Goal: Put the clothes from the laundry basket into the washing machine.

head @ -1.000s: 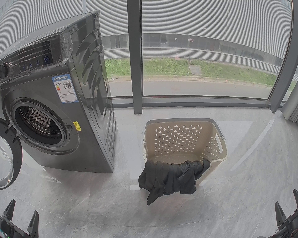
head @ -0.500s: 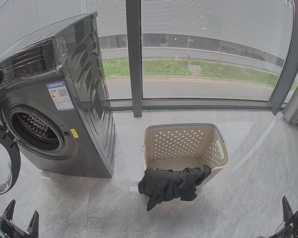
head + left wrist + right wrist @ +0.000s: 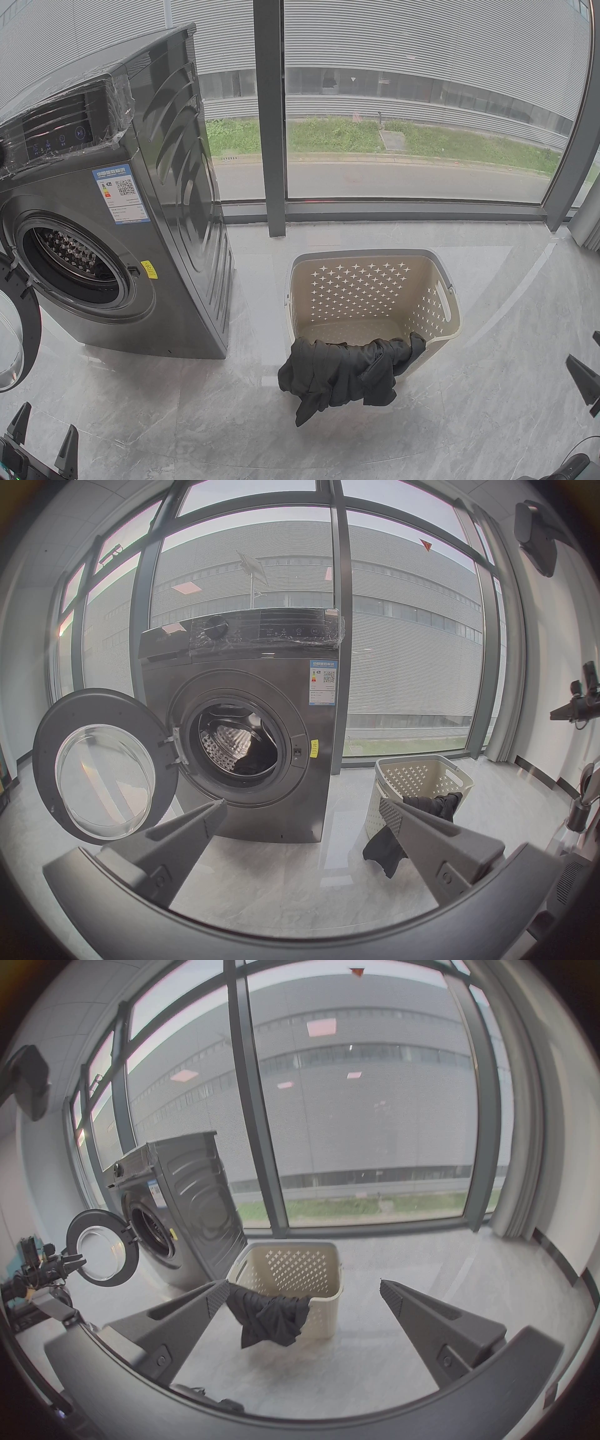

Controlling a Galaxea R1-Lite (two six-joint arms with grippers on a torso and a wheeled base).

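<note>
Head view: a dark garment (image 3: 347,372) hangs over the near rim of the cream laundry basket (image 3: 369,256), which stands on the tiled floor (image 3: 187,406) to the right of the grey washing machine (image 3: 156,187). The machine's round door (image 3: 15,325) is open.

Left wrist view: the left gripper (image 3: 301,804), fingers spread and holding nothing, faces the washing machine.

Right wrist view: the right gripper (image 3: 303,1284), likewise spread and empty, faces the basket.

Glossy grey metal washing machine (image 3: 119,206), cream perforated plastic laundry basket (image 3: 369,287), matt dark cloth garment (image 3: 344,372), polished marble-look floor (image 3: 187,406).
</note>
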